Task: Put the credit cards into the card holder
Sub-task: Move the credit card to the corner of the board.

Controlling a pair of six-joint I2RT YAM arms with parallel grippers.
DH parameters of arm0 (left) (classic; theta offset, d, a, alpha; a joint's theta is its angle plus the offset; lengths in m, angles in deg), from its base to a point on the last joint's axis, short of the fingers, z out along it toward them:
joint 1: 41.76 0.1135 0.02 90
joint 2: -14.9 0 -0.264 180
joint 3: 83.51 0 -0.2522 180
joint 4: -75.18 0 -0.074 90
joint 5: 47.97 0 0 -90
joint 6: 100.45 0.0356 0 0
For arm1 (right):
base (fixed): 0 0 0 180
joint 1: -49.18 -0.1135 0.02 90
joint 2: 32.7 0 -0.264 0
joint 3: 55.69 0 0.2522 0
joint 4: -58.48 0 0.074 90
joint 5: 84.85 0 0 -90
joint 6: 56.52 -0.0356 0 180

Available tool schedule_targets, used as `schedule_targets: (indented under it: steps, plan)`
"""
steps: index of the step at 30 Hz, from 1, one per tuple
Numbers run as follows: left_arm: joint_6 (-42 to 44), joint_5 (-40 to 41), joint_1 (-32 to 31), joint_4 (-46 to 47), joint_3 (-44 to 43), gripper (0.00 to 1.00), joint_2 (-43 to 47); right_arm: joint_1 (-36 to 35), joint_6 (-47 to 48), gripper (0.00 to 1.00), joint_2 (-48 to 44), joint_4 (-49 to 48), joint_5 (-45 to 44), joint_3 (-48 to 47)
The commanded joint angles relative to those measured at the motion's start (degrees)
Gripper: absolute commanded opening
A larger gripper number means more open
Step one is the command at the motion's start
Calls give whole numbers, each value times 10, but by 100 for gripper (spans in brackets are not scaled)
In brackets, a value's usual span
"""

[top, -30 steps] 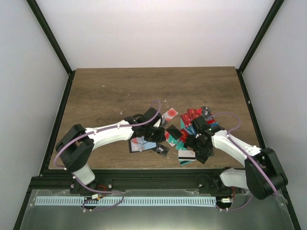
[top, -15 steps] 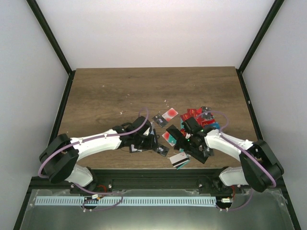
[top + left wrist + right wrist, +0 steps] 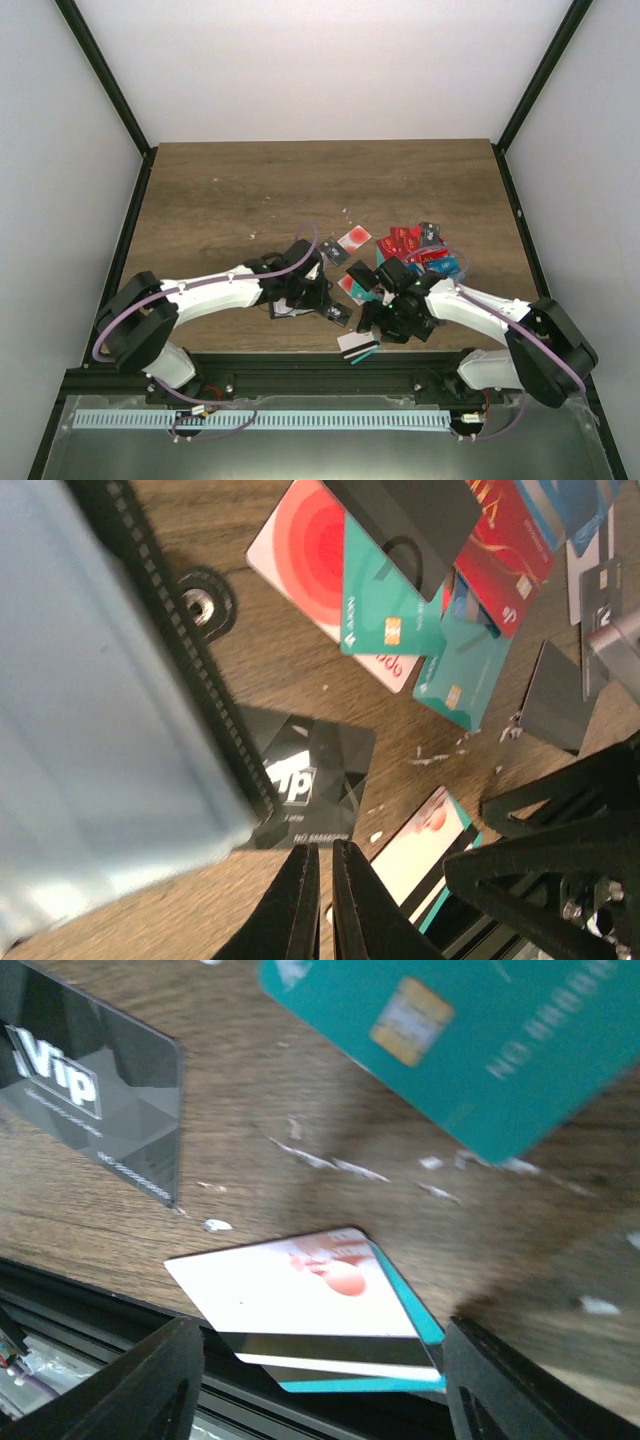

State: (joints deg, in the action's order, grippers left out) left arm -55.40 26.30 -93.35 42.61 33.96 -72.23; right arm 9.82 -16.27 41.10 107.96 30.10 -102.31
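- At the table (image 3: 330, 1130) edge, a white striped card (image 3: 300, 1300) lies between the right gripper (image 3: 320, 1380)'s spread fingers (image 3: 130, 1390), long axis crosswise.
- The left gripper (image 3: 322, 880) seems pinched empty, beside the black folding card holder (image 3: 90, 730).

- The left arm (image 3: 215, 288) lay low and stretched out, from its base at the near edge of the tabletop (image 3: 250, 180) to the near middle of it.
- The left hand (image 3: 320, 905) pointed down at the tabletop, its two fingers pressed almost together with only a thin slit between them.
- The right arm (image 3: 480, 305) reached in low from the tabletop's near right corner, along its near edge.
- The right hand (image 3: 320, 1370) hung over that near edge, fingers spread wide, near the left hand.
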Motion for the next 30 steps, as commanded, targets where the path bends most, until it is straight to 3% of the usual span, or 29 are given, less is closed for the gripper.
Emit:
schedule_targets:
  steps: [1,7,15,22,30]
  plan:
    - [24,-24,-4,12,-40,8,-35,-6,-25,72,-24,77,-57,-12]
    - [65,-91,-21,16,-83,8,-95,-6,-47,71,-91,82,-6,21]
    - [70,-118,-47,21,-116,8,-156,-11,-145,68,-193,-33,101,136]
    - [81,-120,-60,13,-114,7,-187,-18,-240,63,-258,-154,122,235]
    - [76,-119,-63,25,-99,7,-214,-24,-288,54,-255,-266,106,294]
